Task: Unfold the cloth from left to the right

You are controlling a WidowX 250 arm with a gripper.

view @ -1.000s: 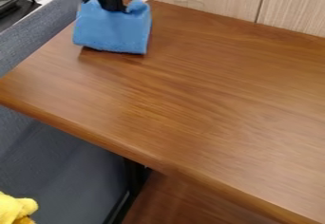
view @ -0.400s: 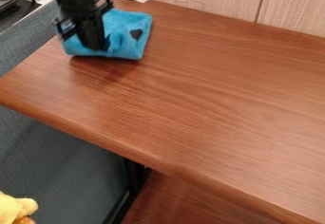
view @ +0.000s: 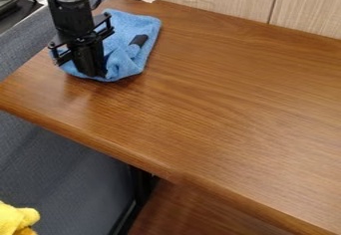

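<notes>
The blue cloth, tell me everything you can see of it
The blue cloth looks soft and fuzzy, like a towel, with a dark patch toward its right edge. It lies at the upper left of the wooden table, spread over a small area, rumpled and bunched at its near end. There the black gripper comes down onto it, covering part of its left side.

Arm: black, brought in over the top edge at 11 o'clock (view: 70, 15)
Gripper: held at 10 o'clock from centre (view: 97, 73), tips pointed down, between 5 and 6 o'clock
Tilt: slightly slanted off upright
Brackets: spread out to both sides (view: 59, 55)
</notes>
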